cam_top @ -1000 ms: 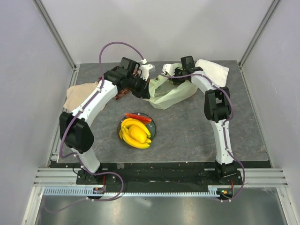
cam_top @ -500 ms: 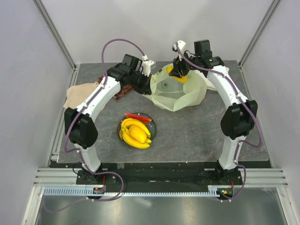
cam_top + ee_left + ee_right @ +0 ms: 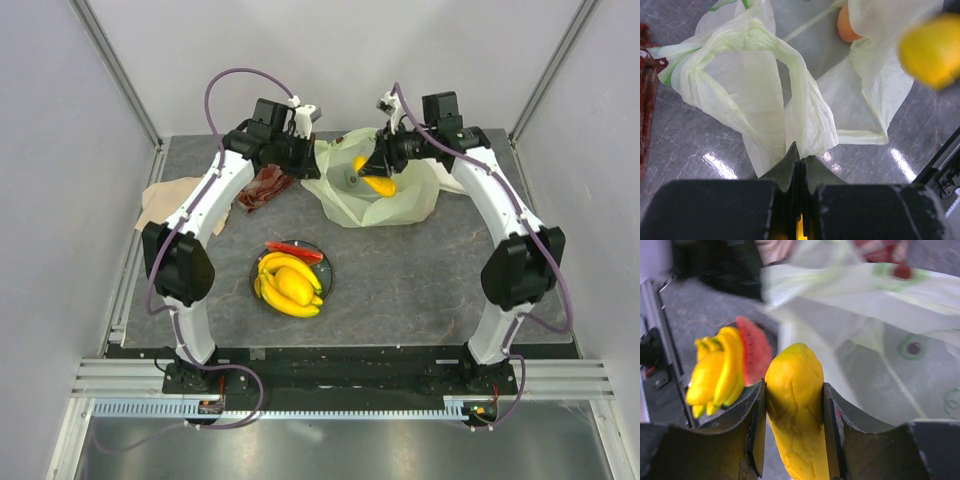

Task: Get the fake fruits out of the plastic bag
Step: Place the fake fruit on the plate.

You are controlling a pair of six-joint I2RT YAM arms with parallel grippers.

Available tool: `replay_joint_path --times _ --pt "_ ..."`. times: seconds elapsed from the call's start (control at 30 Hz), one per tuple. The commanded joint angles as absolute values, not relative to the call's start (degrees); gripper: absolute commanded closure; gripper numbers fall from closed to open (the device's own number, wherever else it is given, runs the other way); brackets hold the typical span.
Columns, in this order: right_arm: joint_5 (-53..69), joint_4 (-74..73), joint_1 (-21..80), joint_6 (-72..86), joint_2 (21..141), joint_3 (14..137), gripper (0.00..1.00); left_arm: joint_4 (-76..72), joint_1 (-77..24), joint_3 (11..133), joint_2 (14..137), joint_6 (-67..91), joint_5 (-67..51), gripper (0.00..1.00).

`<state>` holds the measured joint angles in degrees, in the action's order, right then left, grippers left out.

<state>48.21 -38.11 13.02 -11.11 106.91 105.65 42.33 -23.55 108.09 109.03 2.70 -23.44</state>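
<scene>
Top external, change: a second ago the right gripper [image 3: 375, 172] was down inside the plastic bag [image 3: 400, 200]; now it is up over the open mouth with a yellow oblong fruit [image 3: 796, 380] gripped between its jaws.
Meaning: one more fruit looks nearly freed and still has to be carried to the plate [image 3: 328, 272].
Fruit's look: glossy, lumpy and deep yellow, held lengthwise and snug.
Left in the bag: an orange-pink peach [image 3: 846, 27] shows through the film.
Bag: thin, pale green, crinkled, now spread wider on the far part of the table.
Left gripper [image 3: 800, 160]: jaws pinched on a fold of the bag's rim, raised higher than before.
Plate: banana bunch [image 3: 285, 295], another yellow fruit [image 3: 293, 282] and a watermelon slice [image 3: 295, 250].
Beside: a red checked cloth [image 3: 262, 187].
</scene>
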Motion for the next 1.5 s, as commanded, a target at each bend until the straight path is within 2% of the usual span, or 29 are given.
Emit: replay_joint_path --times 0.0,0.1,0.17,0.4,0.53,0.67,0.87,0.93,1.03,1.07,1.23,1.47 --pt "45.55 -41.04 22.3 -18.36 93.18 100.73 0.7 40.78 -19.7 112.85 111.97 8.6 -30.48 0.98" --pt "41.85 -43.94 32.13 -22.67 89.57 97.48 0.7 40.69 -17.76 113.99 112.59 10.36 -35.68 0.98" --pt "40.26 -43.95 34.88 -21.72 90.08 96.68 0.7 40.69 -16.97 113.91 112.24 10.9 -37.52 0.98" --pt "37.35 -41.24 45.52 -8.9 99.3 100.37 0.72 40.69 -14.59 111.45 108.73 10.81 -37.62 0.98" --pt "35.52 -36.65 45.62 -2.99 102.21 97.57 0.73 39.99 -14.5 109.52 107.06 11.16 -38.14 0.98" --pt "25.61 -33.68 44.65 1.21 101.96 94.32 0.74 39.9 -14.41 107.84 105.03 10.64 -38.06 0.98" --pt "23.21 -30.06 36.4 25.73 97.3 84.12 0.77 40.25 -14.41 107.67 104.06 11.6 -39.63 0.98" --pt "22.41 -30.06 35.08 29.6 97.03 82.88 0.81 40.25 -14.41 107.67 104.15 12.04 -39.99 0.98" --pt "19.09 -29.97 34.28 35.84 97.82 82.09 0.99 40.43 -14.33 107.67 104.06 12.57 -41.04 0.98" --pt "18.29 -30.06 33.67 37.6 98.26 81.74 1.0 40.43 -14.33 107.67 104.06 12.74 -41.31 0.98" --pt "19.87 -30.75 33.05 46.3 102.12 80.6 1.0 40.61 -14.15 108.28 104.33 12.83 -41.75 0.98" --pt "15.82 -34.45 33.13 49.12 105.47 78.93 1.0 40.87 -13.8 109.95 104.94 12.13 -40.96 0.98"
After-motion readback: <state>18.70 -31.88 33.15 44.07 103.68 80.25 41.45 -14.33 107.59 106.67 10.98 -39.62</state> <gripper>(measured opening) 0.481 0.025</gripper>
